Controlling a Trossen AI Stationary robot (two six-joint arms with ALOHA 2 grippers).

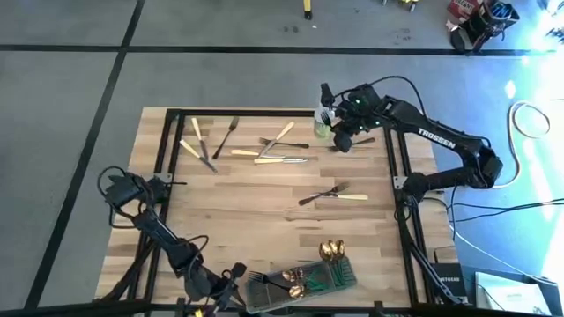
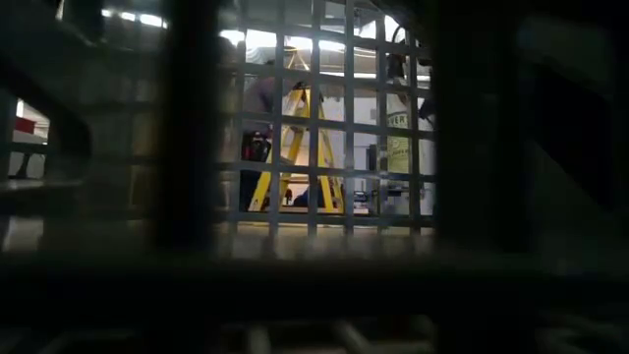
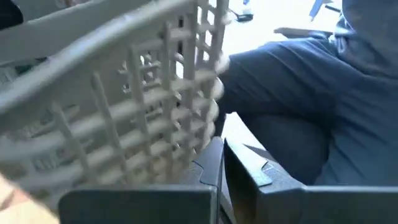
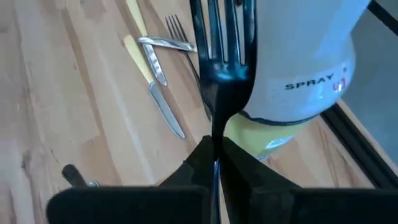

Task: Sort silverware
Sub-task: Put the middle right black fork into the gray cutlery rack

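Right now the right gripper [image 4: 217,163] has its jaws clamped on a dark fork [image 4: 222,50], just beside the spray bottle [image 4: 298,68]; the left gripper [image 3: 221,163] has its jaws together by the caddy [image 3: 124,118].

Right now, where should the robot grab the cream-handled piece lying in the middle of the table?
Probably by its cream handle, from straight above, fingers across it: it lies flat, that end is free, and its other end meets a dark fork.

low view: caddy mesh [image 2: 324,128] blocks table | right wrist view: spray bottle [image 4: 305,62] top cropped
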